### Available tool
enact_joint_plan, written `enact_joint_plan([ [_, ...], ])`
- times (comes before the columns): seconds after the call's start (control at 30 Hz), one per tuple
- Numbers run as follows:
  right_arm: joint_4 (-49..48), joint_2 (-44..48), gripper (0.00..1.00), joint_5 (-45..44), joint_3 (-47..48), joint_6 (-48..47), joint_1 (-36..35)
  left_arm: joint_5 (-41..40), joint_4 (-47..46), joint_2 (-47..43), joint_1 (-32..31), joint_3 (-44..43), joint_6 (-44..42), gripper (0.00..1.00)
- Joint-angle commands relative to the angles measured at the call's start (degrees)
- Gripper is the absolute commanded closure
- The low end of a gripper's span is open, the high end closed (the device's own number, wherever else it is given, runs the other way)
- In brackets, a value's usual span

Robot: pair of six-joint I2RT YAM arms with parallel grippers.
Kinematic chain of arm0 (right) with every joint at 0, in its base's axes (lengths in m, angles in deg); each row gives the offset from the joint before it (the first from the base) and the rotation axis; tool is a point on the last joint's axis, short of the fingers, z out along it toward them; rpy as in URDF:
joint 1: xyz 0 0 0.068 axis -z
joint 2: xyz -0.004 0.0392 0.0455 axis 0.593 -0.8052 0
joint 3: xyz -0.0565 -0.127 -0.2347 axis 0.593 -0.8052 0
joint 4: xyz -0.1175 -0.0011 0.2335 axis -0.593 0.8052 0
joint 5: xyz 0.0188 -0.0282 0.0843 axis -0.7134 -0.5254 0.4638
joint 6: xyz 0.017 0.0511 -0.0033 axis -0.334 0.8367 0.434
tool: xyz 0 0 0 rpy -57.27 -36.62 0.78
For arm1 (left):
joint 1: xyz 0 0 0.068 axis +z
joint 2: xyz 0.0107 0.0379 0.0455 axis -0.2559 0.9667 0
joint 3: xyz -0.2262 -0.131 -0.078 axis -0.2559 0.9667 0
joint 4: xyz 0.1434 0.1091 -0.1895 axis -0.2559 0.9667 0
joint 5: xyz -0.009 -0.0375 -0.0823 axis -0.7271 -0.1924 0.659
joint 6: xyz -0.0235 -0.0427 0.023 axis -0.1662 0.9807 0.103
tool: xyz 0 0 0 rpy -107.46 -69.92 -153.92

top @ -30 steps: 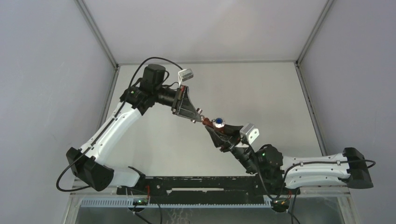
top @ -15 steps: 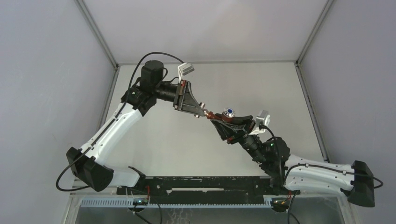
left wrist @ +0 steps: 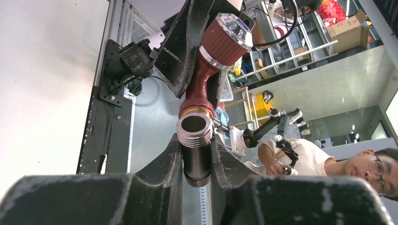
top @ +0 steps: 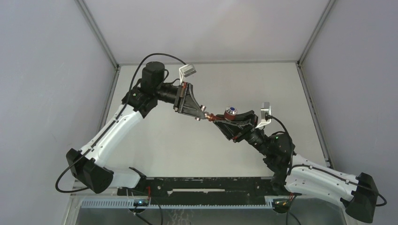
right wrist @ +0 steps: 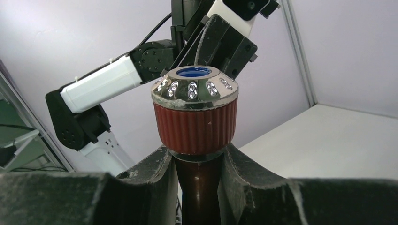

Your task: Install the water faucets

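Both arms meet in mid-air above the table. My right gripper [top: 224,121] is shut on the reddish-brown faucet [top: 228,116], gripping its stem below the ribbed red knob [right wrist: 196,126] with the silvery, blue-centred cap [right wrist: 194,86]. My left gripper [top: 203,115] is shut on the silvery threaded metal fitting [left wrist: 195,130], a short pipe held between its fingers [left wrist: 164,164]. In the left wrist view the faucet's brass-ringed end [left wrist: 196,111] sits right against the fitting's threaded mouth. The faucet body [left wrist: 202,77] points away from the left wrist camera.
The grey table [top: 263,89] is walled by grey panels with metal corner posts. A black rail [top: 197,185] with the arm bases runs along the near edge. The left arm [right wrist: 101,84] shows behind the knob in the right wrist view.
The right arm has swung right and up, carrying the faucet with it. The left gripper with the fitting has barely moved; the two parts stay end to end.
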Motion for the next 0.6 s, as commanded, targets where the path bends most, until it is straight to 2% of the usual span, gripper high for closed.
enact_joint_plan([
  [0.0,3.4,-1.6,1.0,0.9,2.9,7.3,0.2,-0.8,-2.5,-2.0,-2.1,0.8,-1.7,1.0],
  [0.17,1.6,-2.7,1.0,-1.8,2.9,10.3,0.3,-3.4,-6.2,-3.1,-2.5,2.6,-0.5,1.0],
  [0.57,4.5,-4.3,1.0,7.8,5.0,24.2,8.1,-9.9,-9.6,-6.8,-2.9,7.4,-8.3,1.0],
])
